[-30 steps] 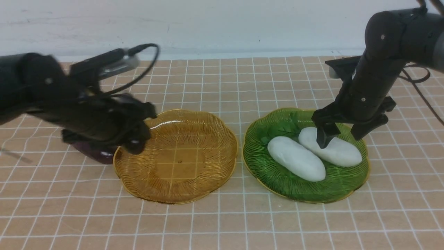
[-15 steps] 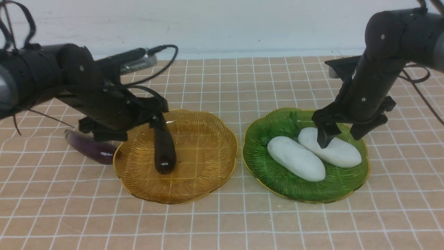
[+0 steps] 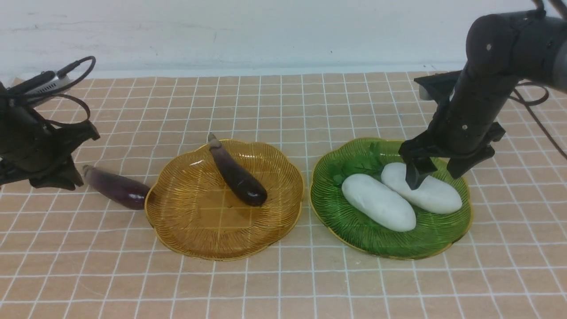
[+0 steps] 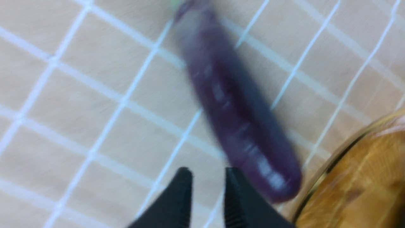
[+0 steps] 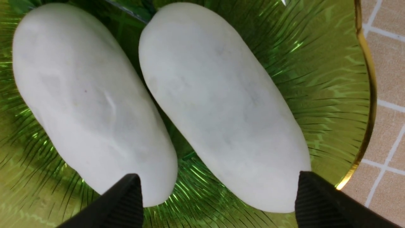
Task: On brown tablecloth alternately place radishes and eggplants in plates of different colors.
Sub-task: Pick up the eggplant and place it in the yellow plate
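On the brown tablecloth [image 3: 283, 283], one eggplant [image 3: 237, 175] lies in the amber plate [image 3: 199, 241]. The other eggplant [image 3: 117, 190] lies on the cloth, its tip touching that plate's left rim; it shows blurred in the left wrist view [image 4: 234, 126]. My left gripper [image 3: 55, 175] is at the far left beside it, empty, jaws a narrow gap apart [image 4: 208, 177]. Two white radishes [image 3: 378, 201] [image 3: 427, 190] lie side by side in the green plate [image 3: 354, 235]. My right gripper [image 3: 436, 170] is open, hovering above the right radish [image 5: 221, 95] without gripping.
A white wall runs along the far edge of the cloth. The right arm's cable [image 3: 538, 110] trails over the cloth at the far right. The amber plate's rim [image 4: 332, 171] is close to the left fingers.
My left gripper let go of the eggplant, which fell flat in the amber plate, and the arm swung back to the far left. The right arm has not moved.
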